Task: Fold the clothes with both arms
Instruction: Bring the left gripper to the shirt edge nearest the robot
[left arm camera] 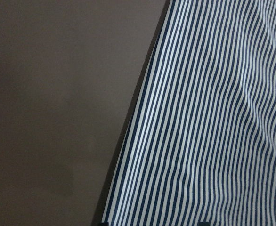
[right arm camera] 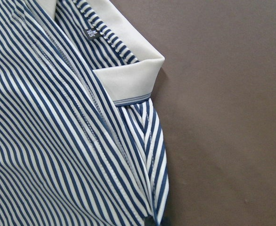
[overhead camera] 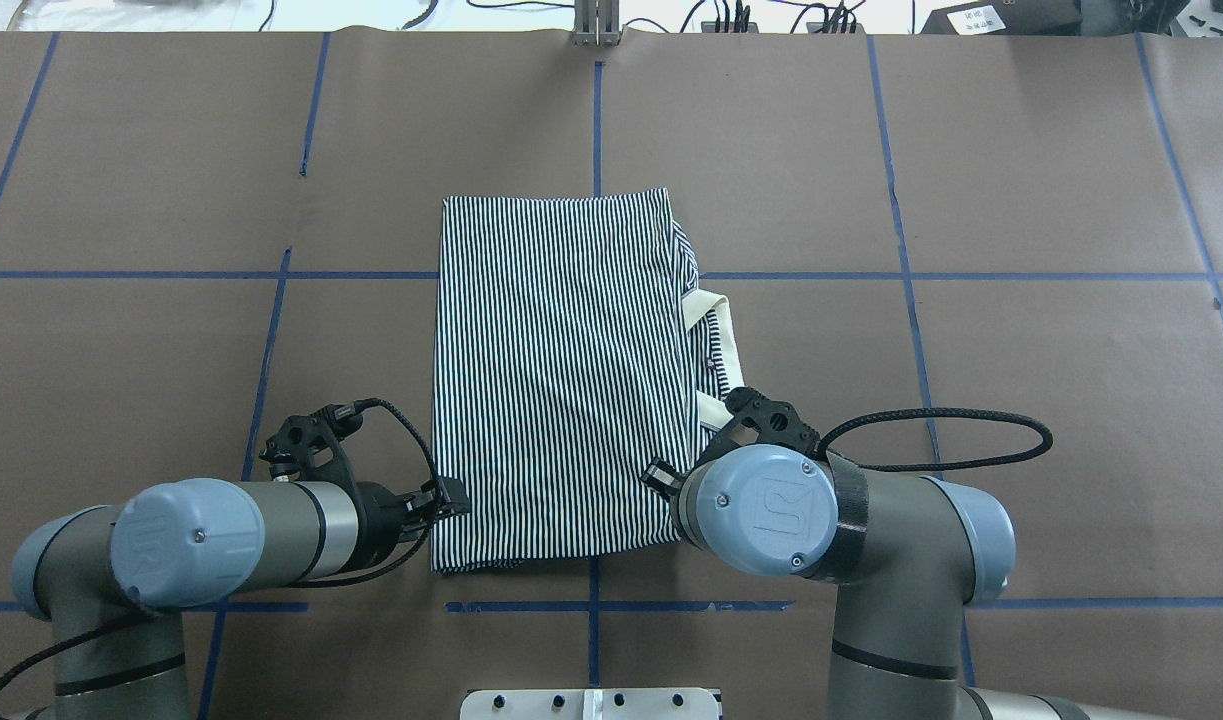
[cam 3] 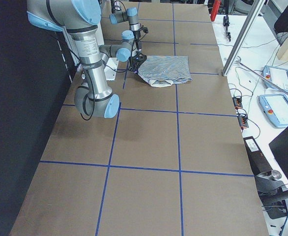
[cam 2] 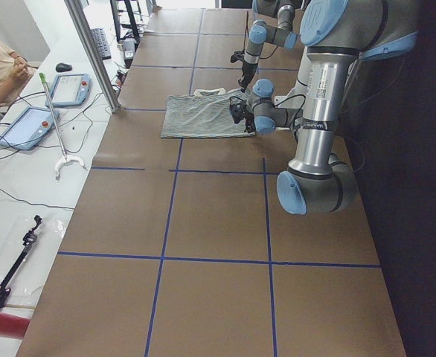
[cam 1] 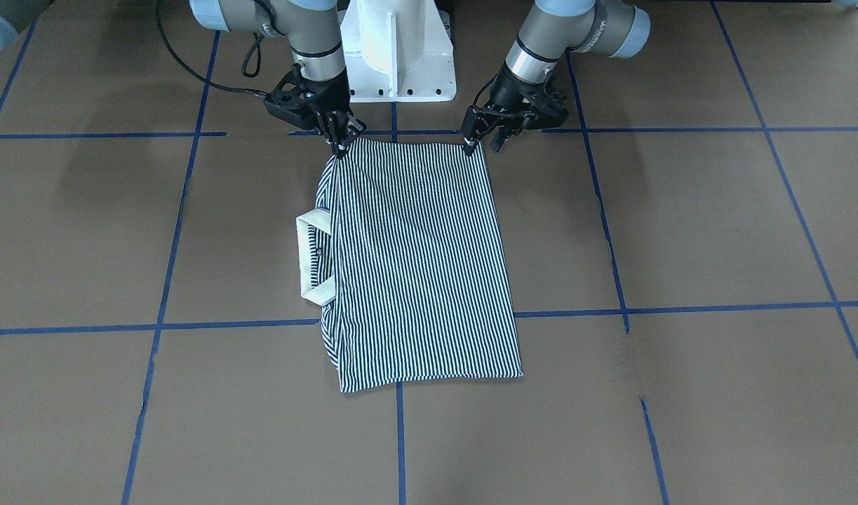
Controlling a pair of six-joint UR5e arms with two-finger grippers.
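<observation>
Striped polo shirt (overhead camera: 561, 370) folded flat in the middle of the brown-papered table (overhead camera: 1021, 400), cream collar (overhead camera: 723, 350) jutting to the robot's right, dark neck tag (right arm camera: 92, 34) with white print too small to read, right gripper (cam 1: 341, 146) pinching one near corner, left gripper (cam 1: 483, 145) spread at the other, blue tape lines (overhead camera: 901, 250), white pedestal (cam 1: 400, 49) just behind.

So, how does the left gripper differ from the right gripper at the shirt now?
The left gripper stands open over the plain corner of the polo shirt; the right gripper looks pinched shut on the corner at the collar side. The left one reaches in tilted from the side, while the right one points more steeply down. Both are black and at the shirt's edge nearest the robot.
</observation>
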